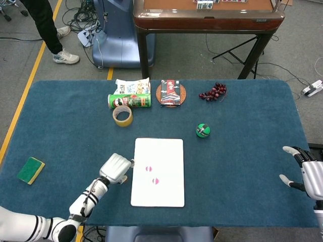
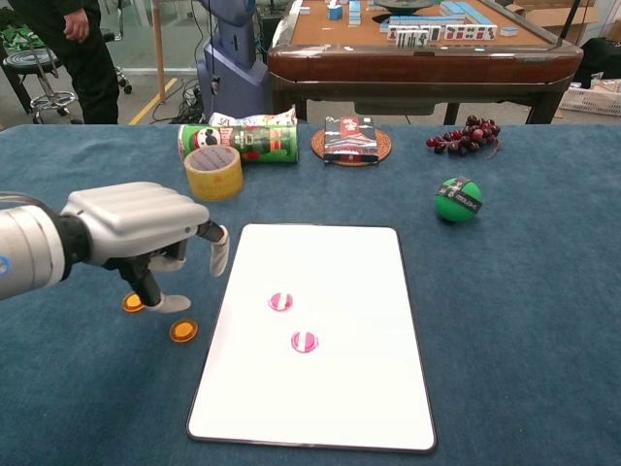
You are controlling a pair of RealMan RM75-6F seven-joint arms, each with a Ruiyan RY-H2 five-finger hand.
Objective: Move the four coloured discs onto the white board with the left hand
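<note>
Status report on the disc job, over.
Left hand empty above orange discs. Two pink discs on white board. Right hand open, idle. Path unobstructed.

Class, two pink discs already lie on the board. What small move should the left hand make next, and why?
Probably lower the left hand onto the nearer orange disc and pinch it: both orange discs lie on the cloth beside the white board, and the hand hovers above them, holding nothing.

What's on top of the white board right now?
Two pink discs lie on the white board, apart from each other. Two orange discs sit on the cloth beside it, one partly hidden by the left robot hand.
</note>
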